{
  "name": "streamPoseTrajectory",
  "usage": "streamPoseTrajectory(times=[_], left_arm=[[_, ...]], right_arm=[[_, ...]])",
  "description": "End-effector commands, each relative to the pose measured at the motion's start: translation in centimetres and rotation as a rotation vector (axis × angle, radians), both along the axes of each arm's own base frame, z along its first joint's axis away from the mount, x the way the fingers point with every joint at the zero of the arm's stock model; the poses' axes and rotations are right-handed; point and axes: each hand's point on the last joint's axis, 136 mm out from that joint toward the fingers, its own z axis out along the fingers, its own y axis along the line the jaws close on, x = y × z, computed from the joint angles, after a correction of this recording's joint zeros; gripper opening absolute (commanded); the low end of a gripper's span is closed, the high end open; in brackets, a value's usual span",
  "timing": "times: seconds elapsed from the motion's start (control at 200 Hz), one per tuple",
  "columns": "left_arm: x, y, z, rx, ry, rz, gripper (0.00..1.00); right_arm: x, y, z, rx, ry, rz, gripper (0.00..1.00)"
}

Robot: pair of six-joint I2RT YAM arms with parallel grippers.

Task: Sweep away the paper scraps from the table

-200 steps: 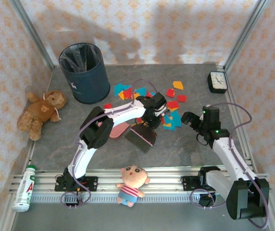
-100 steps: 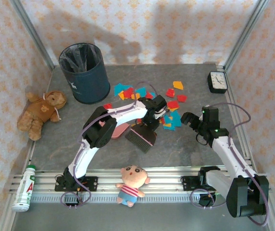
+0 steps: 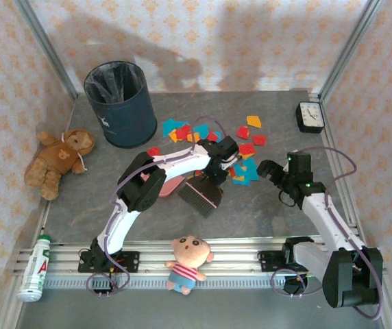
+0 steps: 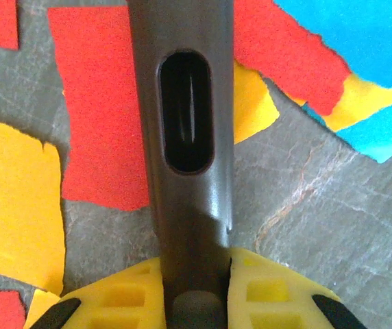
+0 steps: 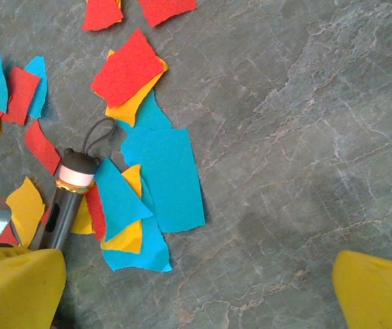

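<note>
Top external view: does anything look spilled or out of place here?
Yes. Coloured paper scraps lie strewn over the far middle of the table, some overlapping. Also, a bottle lies on its side by the front rail.

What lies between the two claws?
Loose paper scraps, blue, red and yellow, and the tip of the brush handle held by the left claw; the top and right wrist views show them.

From above and behind the arm bases (image 3: pixel 107 257) I see the whole table (image 3: pixel 251 212). My left wrist camera looks down very close on a dark handle (image 4: pixel 189 205). The right wrist one, farther off, shares that handle and the surrounding paper scraps (image 5: pixel 155 171).
</note>
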Motion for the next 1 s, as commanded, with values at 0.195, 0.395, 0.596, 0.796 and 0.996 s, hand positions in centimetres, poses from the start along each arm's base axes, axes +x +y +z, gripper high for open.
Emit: streamPoseTrajectory(times=[0.195, 0.395, 0.596, 0.796, 0.996], left_arm=[[0.2, 0.5, 4.5, -0.095, -0.17, 0.006, 0.16], [0.1, 0.4, 6.8, -0.177, -0.25, -0.024, 0.16], [-0.3, -0.4, 8.9, -0.285, -0.307, -0.053, 0.16], [-0.8, -1.0, 9.5, -0.347, -0.326, -0.089, 0.16], [-1.3, -1.4, 10.5, -0.408, -0.357, -0.131, 0.17]], right_arm=[[2.0, 4.6, 2.1, 0.243, -0.031, 0.123, 0.89], [3.0, 7.8, 4.2, 0.364, -0.082, 0.239, 0.87], [3.9, 10.1, 4.9, 0.439, -0.08, 0.302, 0.79], [4.2, 12.3, 5.6, 0.508, -0.09, 0.377, 0.69], [4.6, 13.5, 6.1, 0.542, -0.092, 0.421, 0.62]])
